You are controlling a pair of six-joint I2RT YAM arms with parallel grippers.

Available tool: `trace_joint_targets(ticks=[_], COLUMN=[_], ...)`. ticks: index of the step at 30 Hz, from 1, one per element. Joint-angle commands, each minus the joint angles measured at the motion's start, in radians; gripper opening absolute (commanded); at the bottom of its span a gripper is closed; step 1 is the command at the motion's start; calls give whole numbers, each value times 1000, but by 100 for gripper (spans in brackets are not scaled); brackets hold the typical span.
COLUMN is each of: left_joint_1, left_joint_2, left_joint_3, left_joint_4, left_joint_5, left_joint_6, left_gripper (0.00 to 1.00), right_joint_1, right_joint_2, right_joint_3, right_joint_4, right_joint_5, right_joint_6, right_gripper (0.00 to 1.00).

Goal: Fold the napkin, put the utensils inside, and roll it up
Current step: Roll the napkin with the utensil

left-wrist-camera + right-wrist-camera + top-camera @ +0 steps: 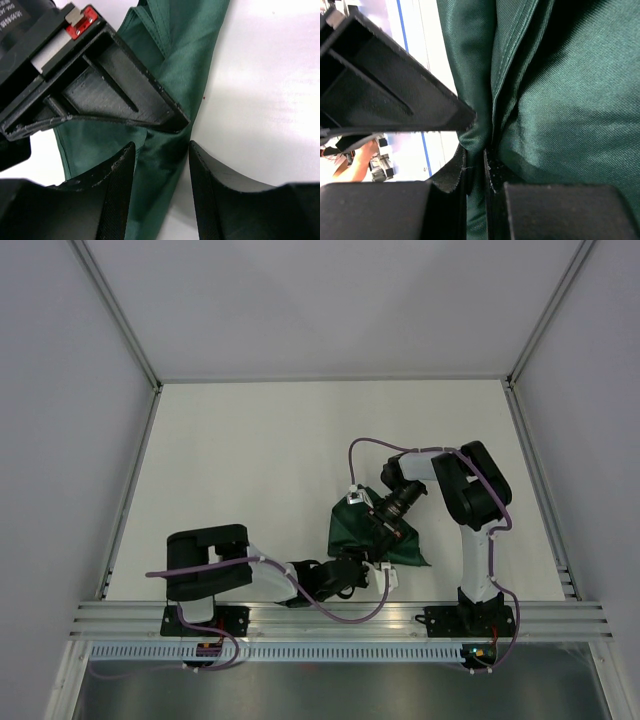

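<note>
Left pincer (160,150): jaws apart astride the napkin (185,65) — gripping nothing.
Right pincer (476,160): nearly closed, pinching a fold of cloth.
Napkin: bunched, dark green, near the front edge of the table (250,460).
Table: plain white — pale walls (330,300) on three sides.

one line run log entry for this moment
napkin bunched on table | right gripper shut on napkin | left gripper open around napkin fold | utensil not in view
</note>
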Motion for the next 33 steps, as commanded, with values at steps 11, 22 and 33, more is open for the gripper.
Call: trace_joint_targets(ticks=[11, 22, 33], left_joint_1=[52, 123, 253], left_joint_2=[54, 76, 56], left_joint_3=[59, 116, 87], left_joint_4=[-165, -345, -345], left_joint_5=[132, 292, 571], left_joint_6=[-142, -302, -454], left_gripper=[32, 2, 2], right_joint_1=[-3, -4, -49], right_joint_2=[55, 14, -288], right_joint_3=[8, -22, -52], right_joint_4=[119, 145, 202], right_joint_5=[159, 156, 121], right_joint_6=[-65, -52, 24], right_gripper=[0, 19, 51])
